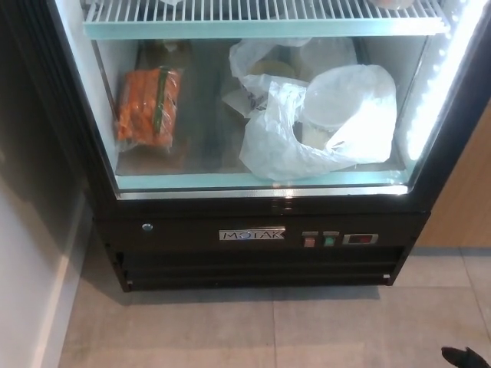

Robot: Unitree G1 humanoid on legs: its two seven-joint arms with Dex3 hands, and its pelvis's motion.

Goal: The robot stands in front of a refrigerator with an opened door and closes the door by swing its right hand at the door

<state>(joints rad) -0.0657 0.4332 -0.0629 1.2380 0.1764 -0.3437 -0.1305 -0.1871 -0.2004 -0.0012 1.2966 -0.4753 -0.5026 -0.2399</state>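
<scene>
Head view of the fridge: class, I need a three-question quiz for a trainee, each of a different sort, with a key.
1. True or false: an orange packet lies in the bottom compartment, on the picture's left.
2. What sits to the right of that packet? A) a white plastic bag B) a glass bottle C) a metal pan
3. Fill in: the badge on the black lower panel of the fridge reads ____.

Key: 1 true; 2 A; 3 MOTAK.
</scene>
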